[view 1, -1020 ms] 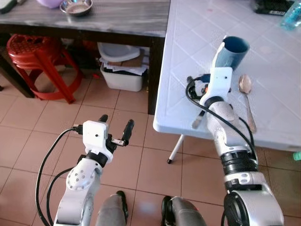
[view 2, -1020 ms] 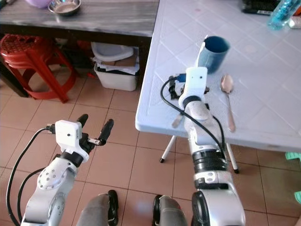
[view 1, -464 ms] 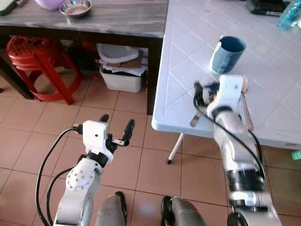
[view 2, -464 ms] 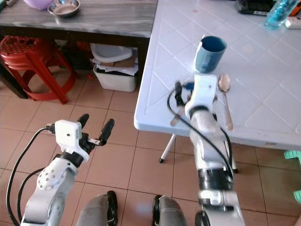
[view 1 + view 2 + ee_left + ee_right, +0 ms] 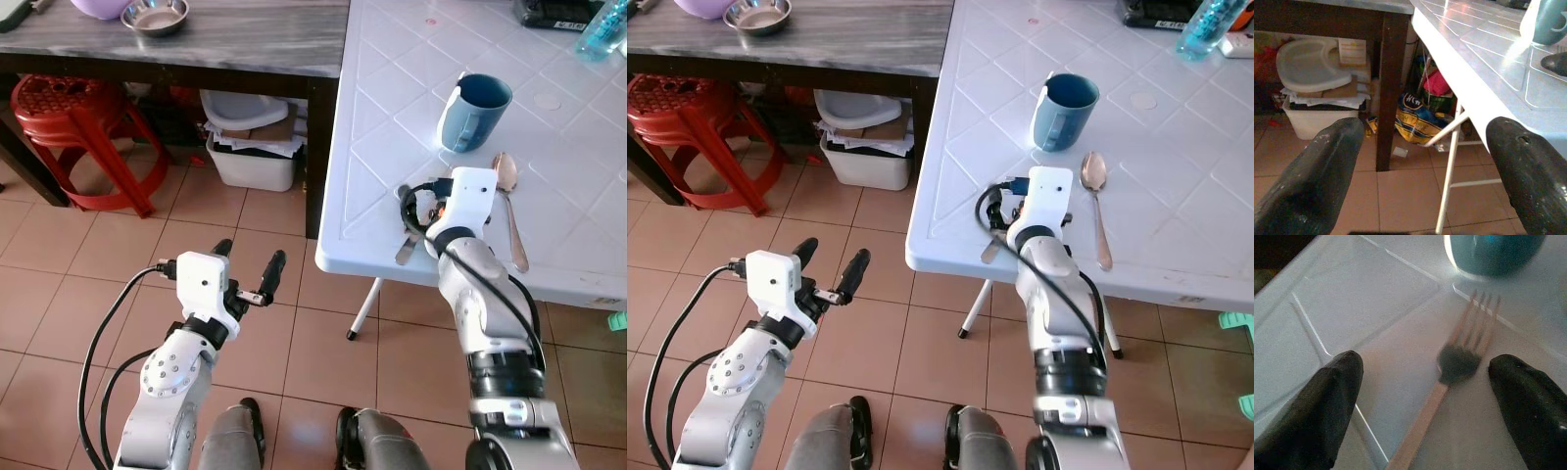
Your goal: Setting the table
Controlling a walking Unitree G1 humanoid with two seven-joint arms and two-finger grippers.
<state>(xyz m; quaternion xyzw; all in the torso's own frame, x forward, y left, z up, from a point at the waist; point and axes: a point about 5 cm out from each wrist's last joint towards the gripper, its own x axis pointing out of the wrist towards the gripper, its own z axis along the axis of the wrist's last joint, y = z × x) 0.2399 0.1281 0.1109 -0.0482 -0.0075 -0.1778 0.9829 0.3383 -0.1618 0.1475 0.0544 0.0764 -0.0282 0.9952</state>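
Your right gripper (image 5: 1415, 382) has let go of the mug (image 5: 474, 111) and drawn back, fingers spread over the fork (image 5: 1449, 382) on the table (image 5: 392, 137) beside the spoon (image 5: 510, 211), so cutlery comes next, I'd judge; left gripper (image 5: 248, 279) hangs spread, idle.

Head views: bright, even daylight, sharp throughout, no motion blur. White desk (image 5: 392, 117) reflects strongly, near overexposed at its far side. Soft shadows under the dark wooden desk (image 5: 245, 44). Left wrist view: glare streak across the white surface; close fingers (image 5: 1312, 176) slightly soft. Right wrist view: dim, bluish cast, grainy; fork (image 5: 1449, 382) blurred, with a dark patch on its neck; cup (image 5: 1493, 252) base rimmed by bright glow.
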